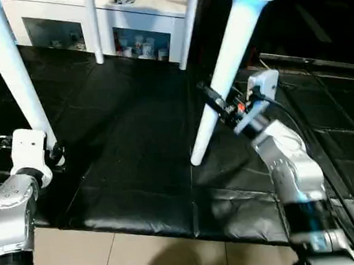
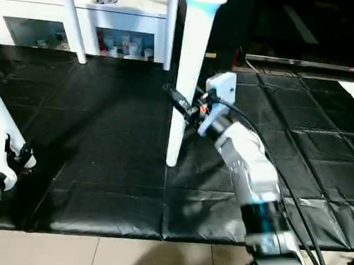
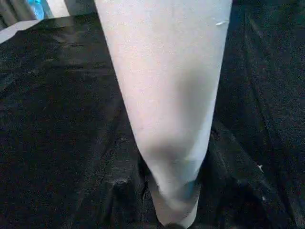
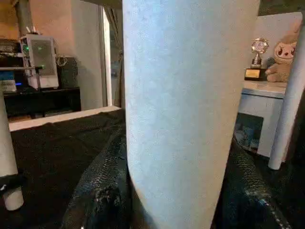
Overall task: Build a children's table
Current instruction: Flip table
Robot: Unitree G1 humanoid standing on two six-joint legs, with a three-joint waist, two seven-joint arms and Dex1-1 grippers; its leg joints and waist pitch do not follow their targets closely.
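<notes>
Light falls from above, leaving soft sheen on the creased black padded floor mat (image 1: 138, 189) and blowing out the tapered white plastic table legs (image 1: 221, 75). Both head views are soft. In the left wrist view the near leg (image 3: 167, 95) looks blurred, perhaps too close for focus.

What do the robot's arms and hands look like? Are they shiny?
Yes! Both forearms are shiny silver and rounded. Each wrist carries a white boxy block. The right gripper has thin black fingers, a small orange spot and black cables along the arm. The left gripper is black too.
</notes>
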